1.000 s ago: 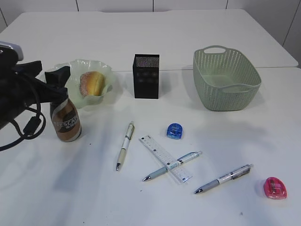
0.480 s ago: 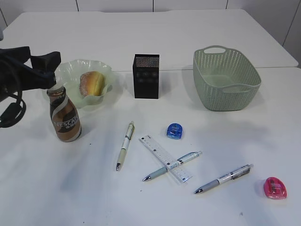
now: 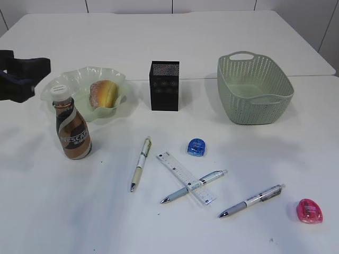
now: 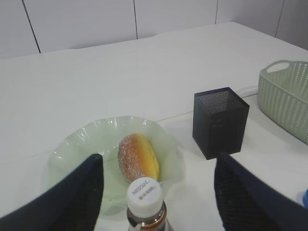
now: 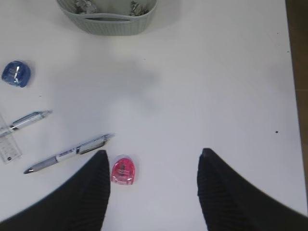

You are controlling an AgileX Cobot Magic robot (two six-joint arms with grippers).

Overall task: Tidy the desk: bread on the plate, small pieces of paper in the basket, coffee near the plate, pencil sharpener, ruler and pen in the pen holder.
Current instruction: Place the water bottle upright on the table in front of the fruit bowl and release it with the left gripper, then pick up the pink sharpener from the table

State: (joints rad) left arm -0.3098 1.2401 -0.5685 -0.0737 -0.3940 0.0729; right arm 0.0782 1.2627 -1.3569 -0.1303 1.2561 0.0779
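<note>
Already the bread [image 3: 104,93] is sitting in the plate [image 3: 119,82], with the coffee [image 3: 72,130] at its seven o'clock and paper scraps [image 5: 82,6] lying in the basket [image 3: 255,103]. Pens [image 3: 140,163], ruler [image 3: 185,178] and sharpeners [image 3: 196,147] are waiting at the pen holder's [image 3: 164,86] six o'clock. Both grippers [image 4: 156,192] [image 5: 153,187] are hanging wide and empty above the white desk [image 3: 175,42], white wall panels [image 4: 96,19] behind.

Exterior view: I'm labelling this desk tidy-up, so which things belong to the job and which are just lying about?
Job:
bread
plate
coffee
basket
pen holder
ruler
three pens
blue sharpener
pink sharpener

Lying about:
nothing visible
</note>
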